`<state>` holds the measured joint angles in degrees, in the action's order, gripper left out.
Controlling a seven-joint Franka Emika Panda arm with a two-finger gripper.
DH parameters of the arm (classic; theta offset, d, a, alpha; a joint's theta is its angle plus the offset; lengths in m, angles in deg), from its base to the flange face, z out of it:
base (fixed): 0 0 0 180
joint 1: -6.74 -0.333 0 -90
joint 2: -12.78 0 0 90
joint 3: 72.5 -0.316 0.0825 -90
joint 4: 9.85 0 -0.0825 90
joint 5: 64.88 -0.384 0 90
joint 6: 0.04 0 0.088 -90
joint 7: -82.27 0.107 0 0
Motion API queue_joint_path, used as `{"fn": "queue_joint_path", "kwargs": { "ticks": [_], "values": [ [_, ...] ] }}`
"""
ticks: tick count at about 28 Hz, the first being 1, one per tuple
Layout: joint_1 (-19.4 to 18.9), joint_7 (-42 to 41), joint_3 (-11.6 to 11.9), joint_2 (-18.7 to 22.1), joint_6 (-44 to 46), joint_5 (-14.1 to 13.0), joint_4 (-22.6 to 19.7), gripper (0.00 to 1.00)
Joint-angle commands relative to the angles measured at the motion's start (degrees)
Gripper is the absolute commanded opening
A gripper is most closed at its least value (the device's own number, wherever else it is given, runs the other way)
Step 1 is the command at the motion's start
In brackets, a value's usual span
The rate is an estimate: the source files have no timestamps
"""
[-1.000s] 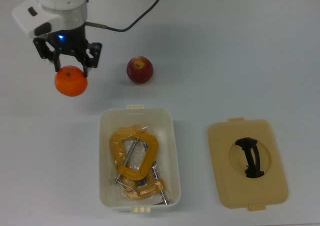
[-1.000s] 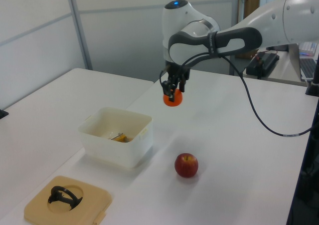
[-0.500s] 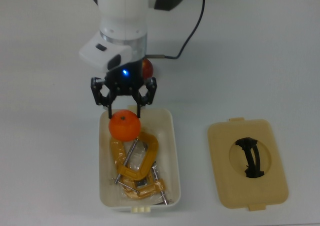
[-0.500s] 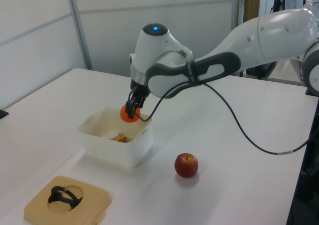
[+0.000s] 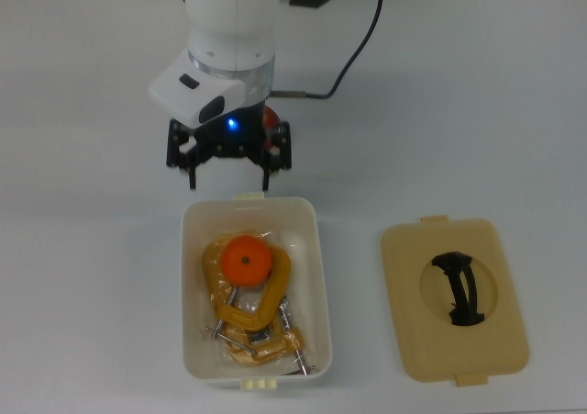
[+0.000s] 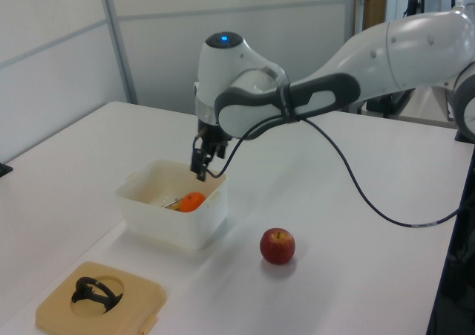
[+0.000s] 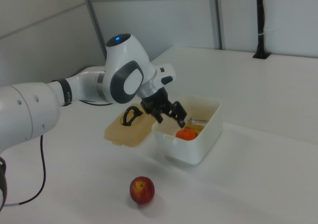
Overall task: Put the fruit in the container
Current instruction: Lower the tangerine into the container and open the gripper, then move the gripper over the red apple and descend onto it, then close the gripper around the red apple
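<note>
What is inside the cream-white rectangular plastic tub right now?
The cream-white rectangular plastic tub holds a round orange fruit resting on yellow-orange metal clamps; the fruit hides part of them.

fruit: 2 | container: 1 | lid: 1 | clamps: perhaps 2

You have a plain white tabletop carrying three things directly. The cream-white container sits near the top view's lower middle. To the top view's right of it, apart from it, the flat tan lid lies with its black handle facing up. The red apple rests on the tabletop beyond the container's far short end, clear of its wall.
</note>
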<state>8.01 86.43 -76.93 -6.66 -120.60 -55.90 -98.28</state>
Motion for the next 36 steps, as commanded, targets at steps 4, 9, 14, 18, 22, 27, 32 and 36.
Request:
{"fn": "queue_joint_path", "kwargs": {
  "ticks": [4,9,14,18,22,27,32,36],
  "values": [
    [-0.3,-8.0,0.2,2.8,16.4,-2.2,-2.9,1.00],
    [-0.4,-9.9,0.2,2.9,16.6,-2.9,-7.5,1.00],
    [-0.5,-12.0,-1.1,2.8,16.6,-3.0,-11.0,1.00],
    [-0.5,-12.4,-2.4,2.8,16.5,-2.7,-13.2,1.00],
    [-0.6,-14.4,-2.6,2.8,16.4,-2.3,-14.3,1.00],
    [-0.7,-14.8,-3.1,2.8,16.4,-1.2,-15.1,1.00],
    [-0.7,-14.9,-3.1,2.8,15.9,1.0,-17.0,1.00],
    [-0.7,-14.9,-3.1,2.7,14.7,2.2,-18.5,1.00]
  ]
}}
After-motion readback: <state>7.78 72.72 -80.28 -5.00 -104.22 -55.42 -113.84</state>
